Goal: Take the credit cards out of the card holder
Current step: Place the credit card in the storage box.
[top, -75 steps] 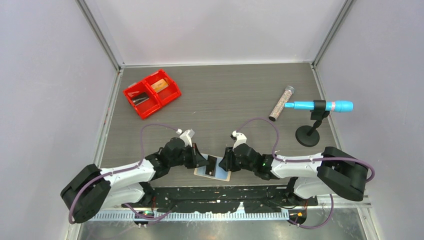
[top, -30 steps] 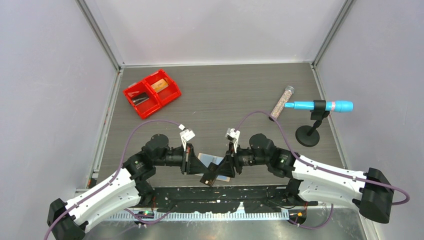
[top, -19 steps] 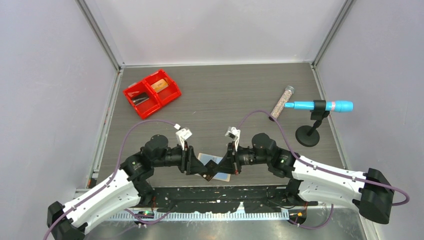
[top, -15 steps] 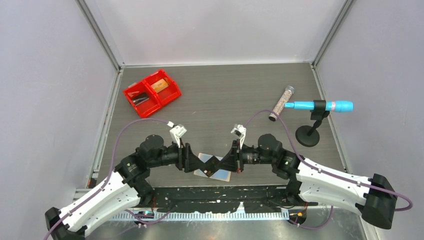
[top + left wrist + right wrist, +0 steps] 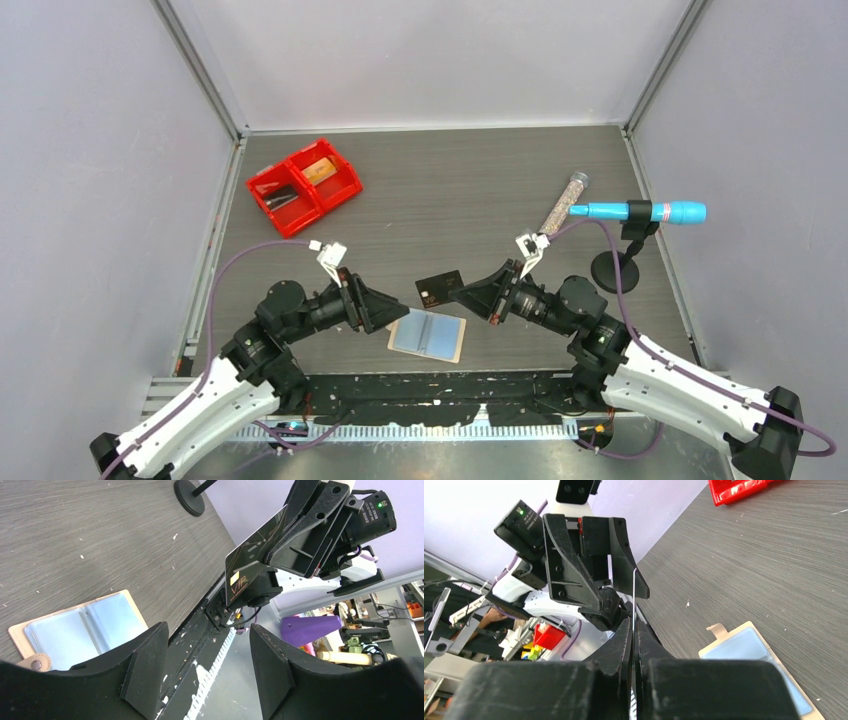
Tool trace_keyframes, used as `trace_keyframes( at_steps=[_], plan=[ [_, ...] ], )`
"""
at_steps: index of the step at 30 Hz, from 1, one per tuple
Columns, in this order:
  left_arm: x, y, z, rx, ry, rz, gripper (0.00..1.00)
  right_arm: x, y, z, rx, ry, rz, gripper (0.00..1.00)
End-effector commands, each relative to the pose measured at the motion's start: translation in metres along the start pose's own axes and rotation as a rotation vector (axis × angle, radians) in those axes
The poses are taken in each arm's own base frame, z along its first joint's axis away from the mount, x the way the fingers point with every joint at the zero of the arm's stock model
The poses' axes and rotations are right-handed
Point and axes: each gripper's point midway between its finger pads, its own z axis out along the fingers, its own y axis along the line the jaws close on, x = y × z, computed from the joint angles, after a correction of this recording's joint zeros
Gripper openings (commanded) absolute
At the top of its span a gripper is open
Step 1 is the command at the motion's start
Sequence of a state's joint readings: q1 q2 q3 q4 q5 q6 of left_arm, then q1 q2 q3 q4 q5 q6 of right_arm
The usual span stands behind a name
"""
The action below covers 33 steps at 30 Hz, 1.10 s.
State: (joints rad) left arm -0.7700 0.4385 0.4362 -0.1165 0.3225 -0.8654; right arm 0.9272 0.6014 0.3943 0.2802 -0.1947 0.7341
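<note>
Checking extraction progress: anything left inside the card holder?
The card holder lies open, blue-grey sleeves facing up, no card showing on them. Anything tucked inside a pocket would be hidden. One dark credit card is out, pinched in the right gripper.

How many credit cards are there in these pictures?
1. A dark card is pinched in the right gripper, held up clear of the open card holder. Others might sit hidden inside the holder's pockets.
</note>
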Motion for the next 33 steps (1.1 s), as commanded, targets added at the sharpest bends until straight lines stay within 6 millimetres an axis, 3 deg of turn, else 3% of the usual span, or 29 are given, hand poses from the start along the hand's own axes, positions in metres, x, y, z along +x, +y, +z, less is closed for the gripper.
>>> trace_keyframes(
  at_steps=[1,10,16,21,25,31,33],
  plan=[
    [-0.019,-0.019,0.007,0.097,-0.086,-0.047,0.62,-0.020,0.008,0.003,-0.021,-0.095,0.064,0.05],
    [-0.023,-0.021,0.020,0.117,-0.079,-0.057,0.54,-0.011,0.014,0.009,-0.096,-0.087,0.171,0.05],
    [-0.024,-0.023,0.023,0.127,-0.076,-0.060,0.41,-0.003,0.009,0.013,-0.097,-0.072,0.204,0.05],
    [-0.025,-0.022,0.023,0.124,-0.087,-0.072,0.13,0.000,0.005,0.014,-0.089,-0.066,0.213,0.06],
    [-0.027,-0.024,0.022,0.137,-0.102,-0.080,0.01,0.004,0.001,0.014,-0.080,-0.061,0.223,0.09],
    [-0.029,-0.029,0.022,0.160,-0.112,-0.093,0.00,0.007,-0.001,0.012,-0.076,-0.062,0.229,0.15],
    [-0.030,-0.029,0.023,0.162,-0.115,-0.097,0.00,0.007,-0.003,0.011,-0.070,-0.064,0.228,0.21]
  ],
)
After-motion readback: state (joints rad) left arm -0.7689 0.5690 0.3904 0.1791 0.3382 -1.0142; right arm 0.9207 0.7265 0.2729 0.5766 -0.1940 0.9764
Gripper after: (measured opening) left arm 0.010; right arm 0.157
